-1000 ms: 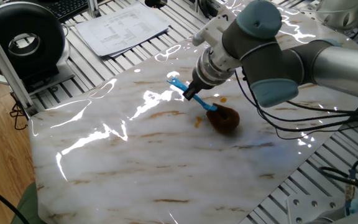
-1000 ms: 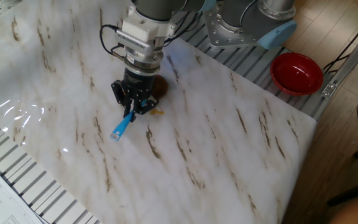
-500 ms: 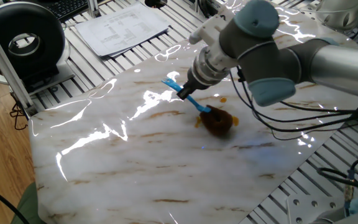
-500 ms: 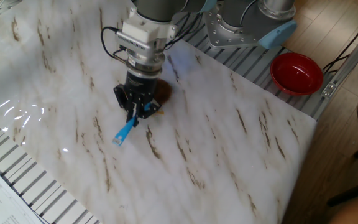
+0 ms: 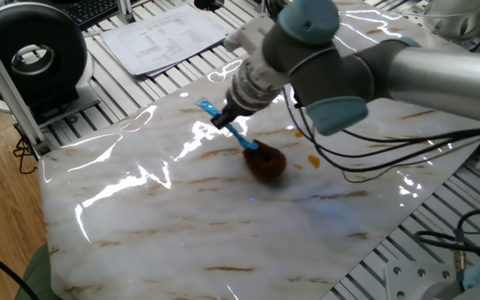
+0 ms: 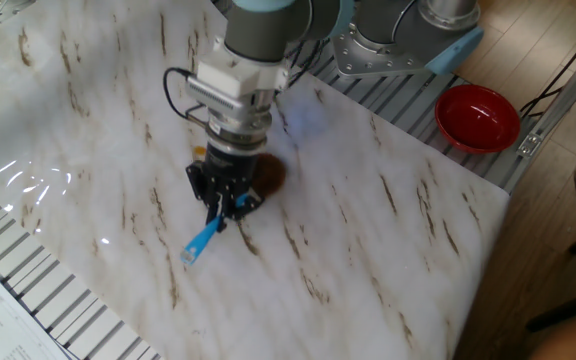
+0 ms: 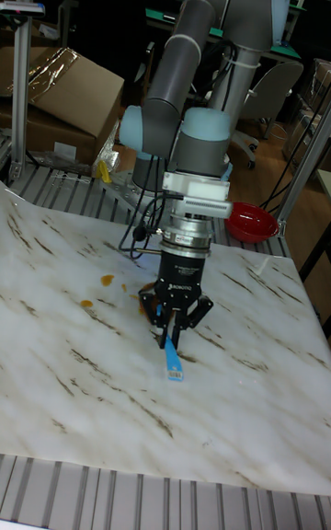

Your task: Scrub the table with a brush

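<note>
**A:** Under the gripper (image 5: 225, 122) in one fixed view, what do you make out?

**B:** Its fingers are clamped on the blue handle of the brush (image 5: 257, 156); the fuzzy brown head sits just below and beyond them, pressed on the marble table (image 5: 140, 225). Two orange-brown stains (image 5: 305, 147) lie a little past the head, apart from it.

**A:** And the other fixed view?

**B:** The handle tip pokes out beneath the gripper (image 6: 224, 198), the head half hidden behind it. A red bowl (image 6: 478, 115) stands well off, beyond the table edge.

**A:** The tall fixed view?

**B:** Jaws straddle the handle, which hangs below the gripper (image 7: 176, 314); the stains (image 7: 97, 291) sit off to its side.

**A:** Which step?

**B:** Mid-scrub, I'd judge. Next calls for dragging the head across those stains with steady downward pressure.
</note>
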Robot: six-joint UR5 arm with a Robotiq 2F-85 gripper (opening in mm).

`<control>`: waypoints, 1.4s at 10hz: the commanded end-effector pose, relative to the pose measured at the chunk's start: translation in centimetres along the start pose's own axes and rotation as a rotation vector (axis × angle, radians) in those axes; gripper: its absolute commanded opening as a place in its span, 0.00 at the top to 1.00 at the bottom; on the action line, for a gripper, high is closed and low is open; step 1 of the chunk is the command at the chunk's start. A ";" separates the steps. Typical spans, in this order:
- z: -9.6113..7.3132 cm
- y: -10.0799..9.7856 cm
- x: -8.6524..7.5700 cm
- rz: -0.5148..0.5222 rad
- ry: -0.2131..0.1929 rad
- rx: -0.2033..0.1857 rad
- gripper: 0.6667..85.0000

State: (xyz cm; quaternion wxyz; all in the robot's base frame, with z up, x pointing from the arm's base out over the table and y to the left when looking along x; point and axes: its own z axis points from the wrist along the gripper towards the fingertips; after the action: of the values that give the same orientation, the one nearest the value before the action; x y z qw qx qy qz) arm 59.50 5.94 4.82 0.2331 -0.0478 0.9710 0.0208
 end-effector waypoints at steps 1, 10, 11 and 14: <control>0.9 2.1 -1.9 0.051 -0.026 -0.009 1.00; 0.6 -2.2 -1.0 -0.080 -0.080 0.013 1.00; 0.3 -2.4 -0.8 -0.087 -0.081 0.014 1.00; 0.2 -2.6 -0.1 -0.101 -0.110 -0.010 1.00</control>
State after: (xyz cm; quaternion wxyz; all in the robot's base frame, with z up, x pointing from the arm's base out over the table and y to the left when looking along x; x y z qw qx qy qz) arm 60.36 3.89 4.63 0.2760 -0.0944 0.9565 0.0079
